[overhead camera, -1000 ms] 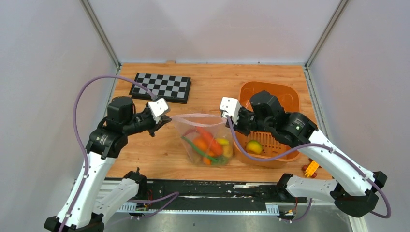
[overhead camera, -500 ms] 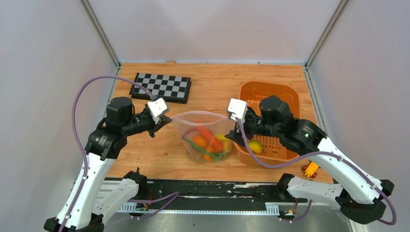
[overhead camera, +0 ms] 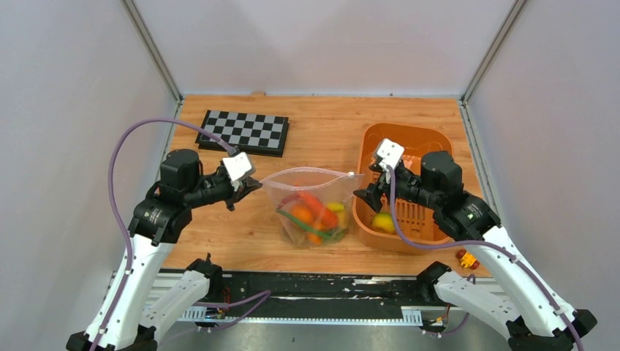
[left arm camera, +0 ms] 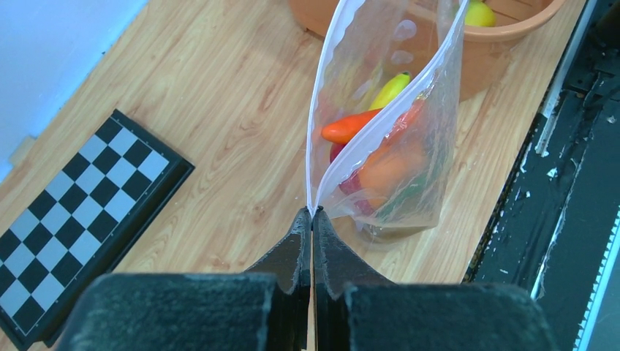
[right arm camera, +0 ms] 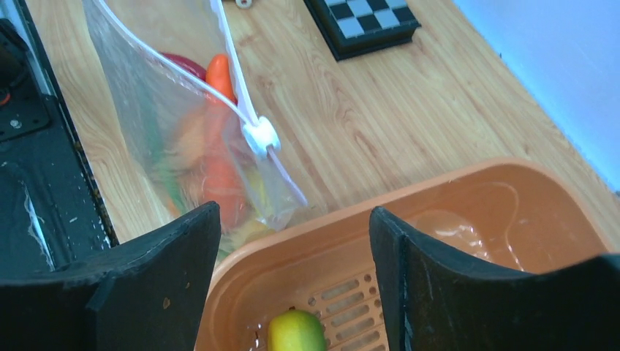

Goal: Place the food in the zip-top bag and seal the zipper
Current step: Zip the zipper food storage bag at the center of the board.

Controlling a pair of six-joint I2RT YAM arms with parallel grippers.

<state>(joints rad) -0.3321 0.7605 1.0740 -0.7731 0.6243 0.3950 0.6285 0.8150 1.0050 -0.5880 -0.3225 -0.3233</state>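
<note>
The clear zip-top bag (overhead camera: 311, 208) stands on the wood between the arms with its mouth open. Inside lies food: a carrot (left arm camera: 354, 126), a yellow piece (left arm camera: 390, 88) and an orange ball (left arm camera: 387, 172). My left gripper (overhead camera: 252, 184) is shut on the bag's left top corner (left arm camera: 312, 212). The zipper (right arm camera: 234, 66) runs along the rim, and its white slider (right arm camera: 261, 137) sits at the right end. My right gripper (overhead camera: 365, 194) is open with nothing in it, over the basket's left rim, a little right of the slider. A yellow-green fruit (right arm camera: 296, 331) lies in the basket below it.
The orange basket (overhead camera: 431, 142) stands right of the bag and touches it. A folded chessboard (overhead camera: 245, 131) lies at the back left. A small red-yellow toy (overhead camera: 466, 257) sits by the front edge, right of the basket. Walls close in the table at left, right and back.
My right gripper has opened, let go of the bag's right corner and pulled back to the right over the basket. The left gripper still holds its corner.
</note>
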